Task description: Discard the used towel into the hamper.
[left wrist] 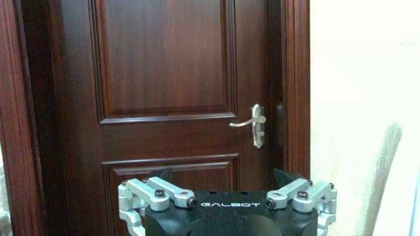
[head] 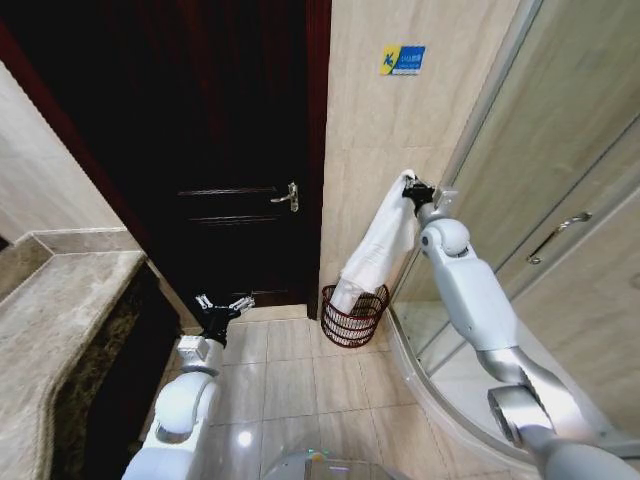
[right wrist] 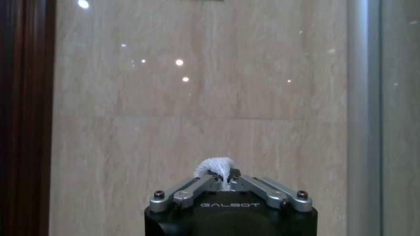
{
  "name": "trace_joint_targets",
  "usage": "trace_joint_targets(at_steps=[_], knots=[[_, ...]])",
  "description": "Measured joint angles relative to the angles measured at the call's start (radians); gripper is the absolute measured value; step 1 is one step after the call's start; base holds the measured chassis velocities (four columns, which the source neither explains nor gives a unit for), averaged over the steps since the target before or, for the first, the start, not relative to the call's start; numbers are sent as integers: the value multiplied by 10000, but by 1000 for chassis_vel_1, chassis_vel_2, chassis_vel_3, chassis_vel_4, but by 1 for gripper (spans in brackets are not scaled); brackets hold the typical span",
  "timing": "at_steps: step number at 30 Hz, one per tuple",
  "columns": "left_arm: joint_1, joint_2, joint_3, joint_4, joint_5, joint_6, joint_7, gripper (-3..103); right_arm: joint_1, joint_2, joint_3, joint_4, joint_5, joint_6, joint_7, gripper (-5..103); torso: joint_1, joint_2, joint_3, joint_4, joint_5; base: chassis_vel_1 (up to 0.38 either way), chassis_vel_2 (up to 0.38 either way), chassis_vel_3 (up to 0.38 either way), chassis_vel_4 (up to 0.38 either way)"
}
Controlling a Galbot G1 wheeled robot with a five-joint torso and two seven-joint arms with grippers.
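A white towel (head: 380, 248) hangs in a long fold against the beige tiled wall. My right gripper (head: 411, 186) is shut on its top end, high above the floor. In the right wrist view a tuft of the towel (right wrist: 215, 168) pokes out between the closed fingers. The towel's lower end dips into the hamper (head: 354, 318), a small reddish-brown ribbed basket standing on the floor by the wall. My left gripper (head: 224, 304) hangs low near the door, open and holding nothing; in the left wrist view its fingers (left wrist: 157, 189) are spread wide.
A dark wooden door (head: 235, 150) with a metal handle (head: 287, 196) stands left of the hamper. A stone counter (head: 50, 320) runs along the left. A curved glass shower enclosure (head: 560, 200) with a raised base is on the right. Tiled floor (head: 300, 390) lies open ahead.
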Motion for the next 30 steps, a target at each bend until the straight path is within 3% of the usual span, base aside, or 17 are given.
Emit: trace_joint_targets(at_steps=[18,30], knots=[[-1,0,0,0,0,0,0,100,-328,663,-67,-145,-93,319,69,2,-1,1,-2,3,-5,0,0,0,0],[-1,0,0,0,0,0,0,100,-1347,630,439,-158,-625,643,-319,2,-1,0,0,-1,-1,0,0,0,0]])
